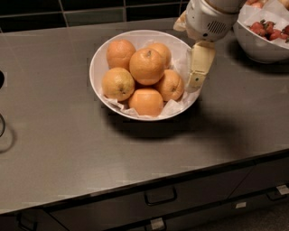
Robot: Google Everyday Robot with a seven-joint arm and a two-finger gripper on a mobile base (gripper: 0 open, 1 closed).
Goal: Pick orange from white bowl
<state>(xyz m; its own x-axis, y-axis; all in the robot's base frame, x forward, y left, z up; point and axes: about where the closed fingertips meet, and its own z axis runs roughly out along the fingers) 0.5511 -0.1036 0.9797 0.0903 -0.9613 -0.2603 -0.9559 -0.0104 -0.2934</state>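
Observation:
The white bowl (96, 63) lined with crumpled white paper stands at the middle of the grey counter and holds several oranges. The orange (146, 66), the largest and brightest, sits on top of the pile with its dark stem dimple facing up. A paler yellowish orange (118, 84) lies at the front left of the pile. My gripper (195, 84) hangs from the white wrist (207, 20) over the bowl's right rim, to the right of the pile and apart from the orange. It holds nothing that I can see.
A second white bowl (257, 48) with red strawberries stands at the back right, behind my wrist. A dark tiled wall (90, 11) runs along the back. Dark objects sit at the left edge (1, 79). The counter's front edge (149, 187) has drawers below.

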